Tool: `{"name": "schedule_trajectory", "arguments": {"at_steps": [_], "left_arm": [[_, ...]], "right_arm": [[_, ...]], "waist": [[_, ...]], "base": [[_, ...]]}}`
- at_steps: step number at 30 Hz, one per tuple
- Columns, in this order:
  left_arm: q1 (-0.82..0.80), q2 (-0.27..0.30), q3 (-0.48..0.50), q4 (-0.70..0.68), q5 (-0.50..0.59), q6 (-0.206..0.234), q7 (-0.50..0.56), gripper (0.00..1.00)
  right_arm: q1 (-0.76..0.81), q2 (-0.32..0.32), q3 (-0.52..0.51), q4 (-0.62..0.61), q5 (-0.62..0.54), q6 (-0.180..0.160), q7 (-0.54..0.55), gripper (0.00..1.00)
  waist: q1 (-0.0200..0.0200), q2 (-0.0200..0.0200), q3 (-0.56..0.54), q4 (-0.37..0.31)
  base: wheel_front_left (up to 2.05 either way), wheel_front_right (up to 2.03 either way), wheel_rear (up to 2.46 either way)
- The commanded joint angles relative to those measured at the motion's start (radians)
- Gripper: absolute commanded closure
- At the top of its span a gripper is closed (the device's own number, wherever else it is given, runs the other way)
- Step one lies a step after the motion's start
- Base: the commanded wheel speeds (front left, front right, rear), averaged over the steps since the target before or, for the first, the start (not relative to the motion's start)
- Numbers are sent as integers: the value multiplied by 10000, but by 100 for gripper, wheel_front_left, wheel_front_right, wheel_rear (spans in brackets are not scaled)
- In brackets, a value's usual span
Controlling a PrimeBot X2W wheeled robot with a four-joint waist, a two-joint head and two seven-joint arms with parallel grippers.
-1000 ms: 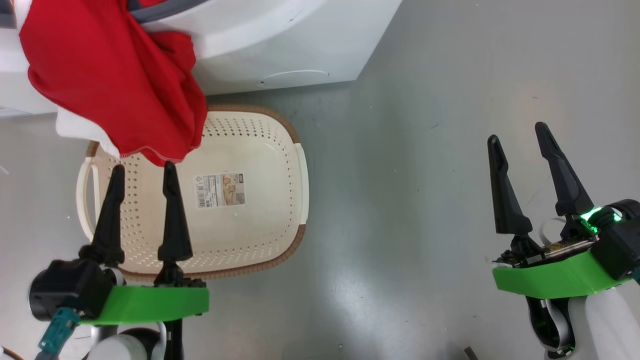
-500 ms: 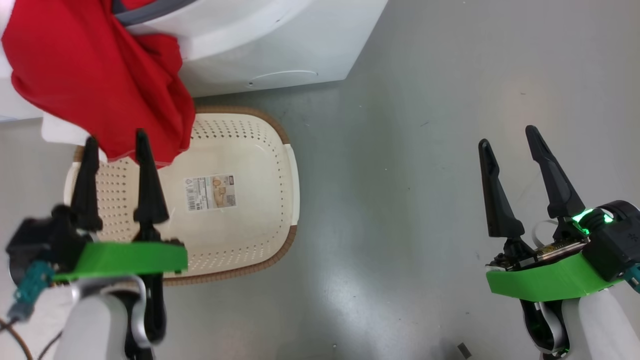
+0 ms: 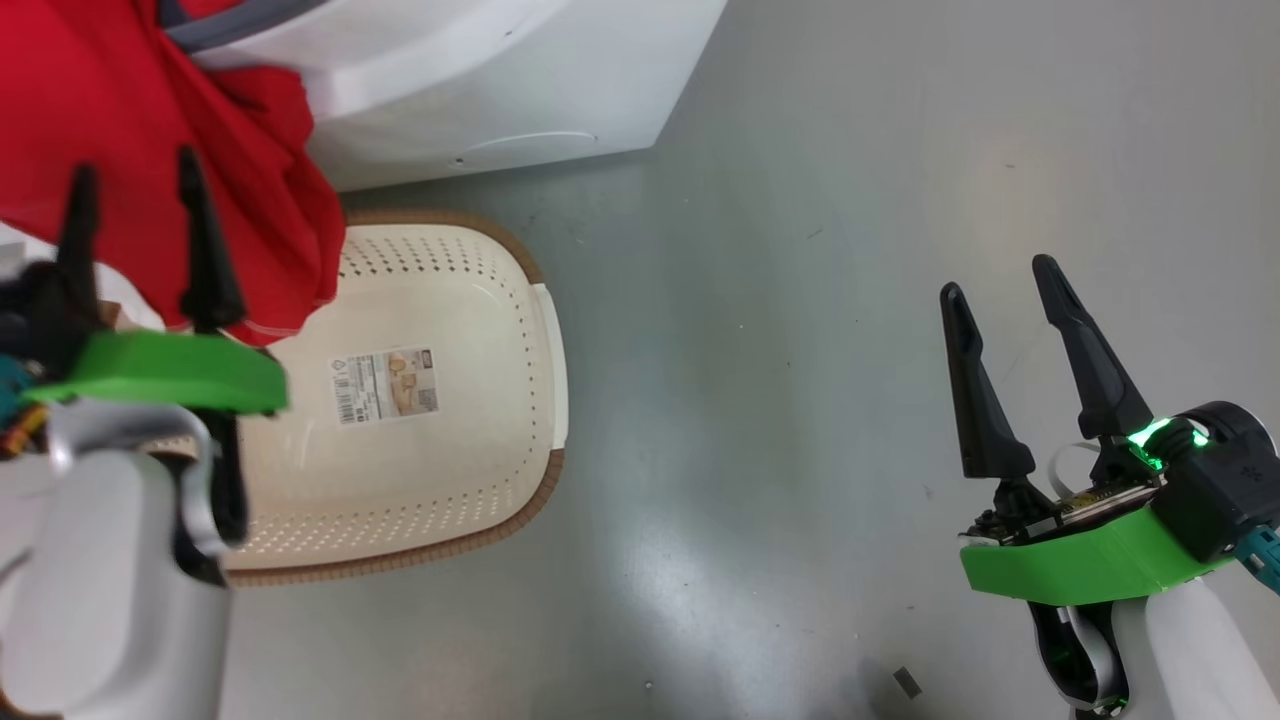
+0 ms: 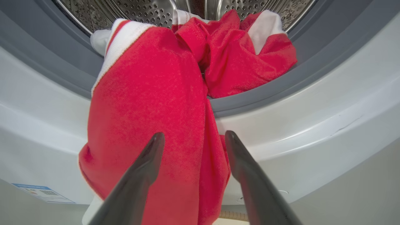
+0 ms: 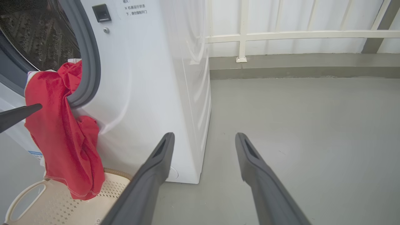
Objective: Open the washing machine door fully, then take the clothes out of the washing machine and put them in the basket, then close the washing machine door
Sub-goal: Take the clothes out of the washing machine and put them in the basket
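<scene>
In the head view, my left gripper (image 3: 135,175) stands wide open and empty before the clothes (image 3: 250,200), which hang from the washing machine (image 3: 480,90) over the basket (image 3: 500,300). My right gripper (image 3: 997,277), equally spread and empty, sits well apart. Left wrist: they drape top to bottom, dead ahead, in line with the open jaws. Right wrist: they hang far off, so left is nearer.

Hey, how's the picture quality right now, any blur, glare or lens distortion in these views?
Head view: the left gripper and its forearm look soft, and a pale glare patch sits on the floor. Left wrist view: clothes sharp, washing machine front bowed by the wide lens. Right wrist view: sheen on the machine's side, right gripper close and blurry.
</scene>
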Motion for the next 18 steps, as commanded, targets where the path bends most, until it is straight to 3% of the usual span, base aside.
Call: {"name": "schedule_trajectory", "arguments": {"at_steps": [1,18], "left_arm": [[-155,459,354,-2,104,4,-114,0],[-2492,981,582,3863,-133,-201,-650,0]], "right_arm": [[49,-64,271,-185,86,63,-63,0],[-164,-64,485,-144,141,63,-63,0]], "waist": [[0,0,49,-58],[0,0,300,-254]], "base": [[0,0,0],[0,0,0]]}}
